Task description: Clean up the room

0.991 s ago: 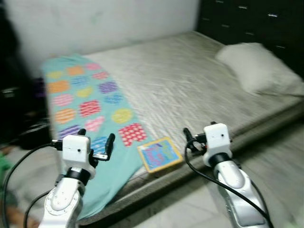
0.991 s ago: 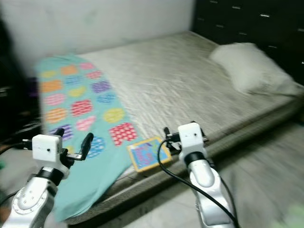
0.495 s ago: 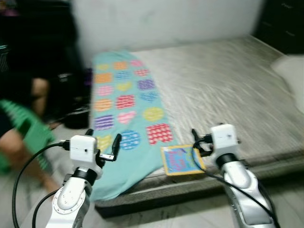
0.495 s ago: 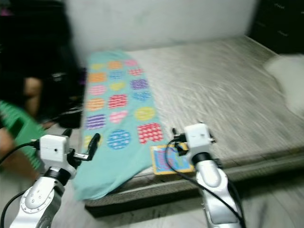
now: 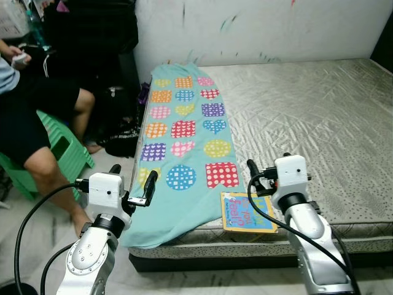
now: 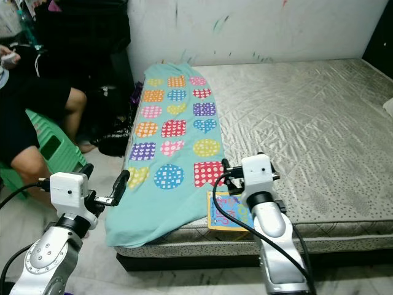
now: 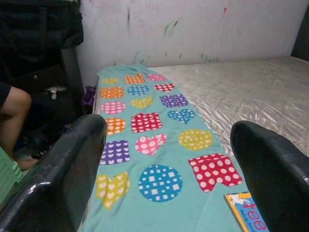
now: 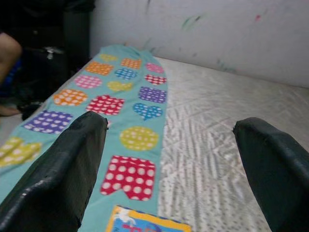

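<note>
Bed: bare quilted mattress against a marked white wall; it carries the loose items to be tidied.
Blanket: teal, patterned with coloured hearts, squares and circles; laid lengthwise along the robot's-left edge of the bed, its near end drooping over the mattress corner, likely left unfolded.
Book: thin, yellow-bordered, flat at the near mattress edge, one side lapping the blanket; the nearest pick-up candidate.
Left hand: raised before the blanket's near corner, fingers spread wide, holding nothing.
Right hand: raised high above and short of the book, fingers parted, empty; placed, it seems, for a reach down.
Person: seated on a green stool beside the bed, clear of both arms.
Stage: approach; nothing gripped yet.
</note>
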{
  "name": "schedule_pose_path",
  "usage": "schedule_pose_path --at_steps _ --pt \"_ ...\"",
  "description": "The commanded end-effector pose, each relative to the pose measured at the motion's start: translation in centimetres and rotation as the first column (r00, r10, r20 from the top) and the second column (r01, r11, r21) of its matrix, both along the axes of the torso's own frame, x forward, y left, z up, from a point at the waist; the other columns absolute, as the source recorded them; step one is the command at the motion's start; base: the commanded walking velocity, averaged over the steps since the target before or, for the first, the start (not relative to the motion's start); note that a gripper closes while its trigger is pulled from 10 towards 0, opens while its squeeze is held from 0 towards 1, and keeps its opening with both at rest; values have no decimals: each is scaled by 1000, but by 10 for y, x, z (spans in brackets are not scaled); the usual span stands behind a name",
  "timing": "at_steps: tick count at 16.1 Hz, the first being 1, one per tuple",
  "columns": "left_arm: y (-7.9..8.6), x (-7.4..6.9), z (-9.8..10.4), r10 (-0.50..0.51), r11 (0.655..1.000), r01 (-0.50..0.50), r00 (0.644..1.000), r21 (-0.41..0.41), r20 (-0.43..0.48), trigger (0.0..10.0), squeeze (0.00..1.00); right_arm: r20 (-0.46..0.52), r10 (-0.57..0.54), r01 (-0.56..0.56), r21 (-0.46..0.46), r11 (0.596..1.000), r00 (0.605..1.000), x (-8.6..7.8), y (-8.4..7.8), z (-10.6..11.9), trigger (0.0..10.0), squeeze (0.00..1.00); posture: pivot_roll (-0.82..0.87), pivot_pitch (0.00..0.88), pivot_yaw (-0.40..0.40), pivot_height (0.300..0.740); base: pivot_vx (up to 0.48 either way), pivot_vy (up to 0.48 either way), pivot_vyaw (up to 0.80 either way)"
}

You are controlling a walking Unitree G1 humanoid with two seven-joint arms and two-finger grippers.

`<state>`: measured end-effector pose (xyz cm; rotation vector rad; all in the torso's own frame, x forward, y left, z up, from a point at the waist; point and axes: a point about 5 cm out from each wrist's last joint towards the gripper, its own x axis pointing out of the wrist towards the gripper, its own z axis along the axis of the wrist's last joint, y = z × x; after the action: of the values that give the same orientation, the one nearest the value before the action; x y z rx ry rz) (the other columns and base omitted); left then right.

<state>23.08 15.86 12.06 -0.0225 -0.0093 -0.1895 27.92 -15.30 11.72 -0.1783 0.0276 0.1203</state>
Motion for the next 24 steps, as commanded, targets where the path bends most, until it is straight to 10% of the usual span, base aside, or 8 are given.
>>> schedule_pose_path --at_steps 1,24 --pt "4 1 5 2 1000 -2 1000 6 19 10000 0 6 20 -20 7 1000 1000 1 5 1 10000 0 -28 30 8 740 0 0 0" --pt "0 3 3 -5 1000 5 1000 -2 -2 10000 0 29 19 -19 3 1000 999 2 7 0 10000 0 -25 30 16 740 151 0 0"
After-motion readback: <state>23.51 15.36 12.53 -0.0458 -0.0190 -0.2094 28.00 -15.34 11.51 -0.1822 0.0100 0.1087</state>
